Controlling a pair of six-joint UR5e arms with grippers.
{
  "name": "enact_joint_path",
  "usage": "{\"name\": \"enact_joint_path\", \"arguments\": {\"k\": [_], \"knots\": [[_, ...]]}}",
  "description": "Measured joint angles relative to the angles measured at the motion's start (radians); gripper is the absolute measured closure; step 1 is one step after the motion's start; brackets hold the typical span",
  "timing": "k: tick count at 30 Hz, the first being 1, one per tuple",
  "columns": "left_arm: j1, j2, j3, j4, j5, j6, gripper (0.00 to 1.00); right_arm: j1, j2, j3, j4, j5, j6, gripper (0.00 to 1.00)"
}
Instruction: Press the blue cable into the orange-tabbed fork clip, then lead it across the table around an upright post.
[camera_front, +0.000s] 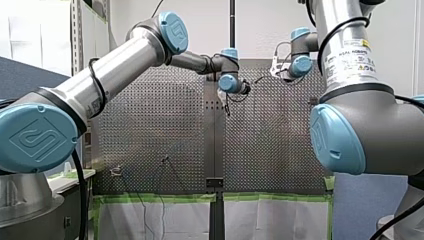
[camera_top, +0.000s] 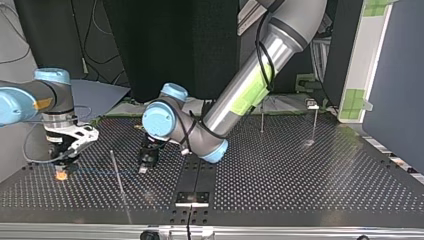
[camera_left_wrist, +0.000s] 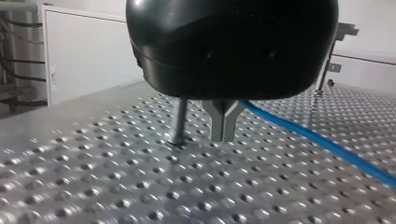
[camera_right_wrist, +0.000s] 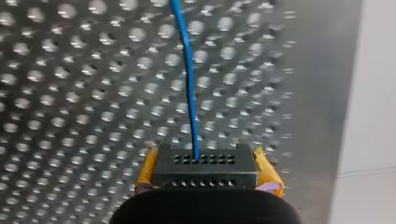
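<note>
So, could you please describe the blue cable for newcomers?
Find the perforated metal table. In the top view's left half, a thin blue cable runs low over it between my right gripper and my left gripper. It is the only blue strand; the nearby post is metal.

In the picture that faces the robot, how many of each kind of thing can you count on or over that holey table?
robot arms: 2
upright posts: 3
blue cable: 1
orange clip: 1
Total: 7
</note>
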Motion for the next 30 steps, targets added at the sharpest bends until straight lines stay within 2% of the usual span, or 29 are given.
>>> {"name": "enact_joint_path", "arguments": {"k": [6,7,8,9,10,11,17,23,25,30], "knots": [[0.005,0.000,-0.033,0.011,0.000,0.003,1.00,0.000,0.011,0.030,-0.011,-0.005,0.025,1.00],[0.005,0.000,-0.035,0.011,-0.001,0.004,0.71,0.000,0.011,0.036,-0.016,-0.003,0.029,1.00],[0.006,0.000,-0.036,0.011,-0.002,0.005,0.48,0.001,0.011,0.042,-0.021,-0.001,0.032,1.00],[0.006,0.000,-0.036,0.011,-0.003,0.005,0.48,0.001,0.012,0.051,-0.028,0.001,0.035,1.00],[0.006,0.000,-0.037,0.011,-0.004,0.005,0.19,0.001,0.012,0.058,-0.033,0.002,0.037,1.00],[0.006,0.000,-0.038,0.011,-0.008,0.006,0.00,0.001,0.012,0.064,-0.038,0.004,0.039,1.00],[0.007,0.000,-0.041,0.008,-0.020,0.000,0.00,0.008,0.014,0.107,-0.078,0.028,0.047,1.00],[0.008,0.000,-0.042,0.011,-0.008,-0.022,0.00,0.017,0.018,0.154,-0.128,0.043,0.079,1.00],[0.009,-0.001,-0.042,0.013,-0.009,-0.030,0.00,0.020,0.030,0.173,-0.148,0.044,0.087,1.00],[0.014,-0.001,-0.043,0.015,-0.023,-0.039,0.00,0.025,0.071,0.220,-0.194,0.042,0.092,1.00]]}}
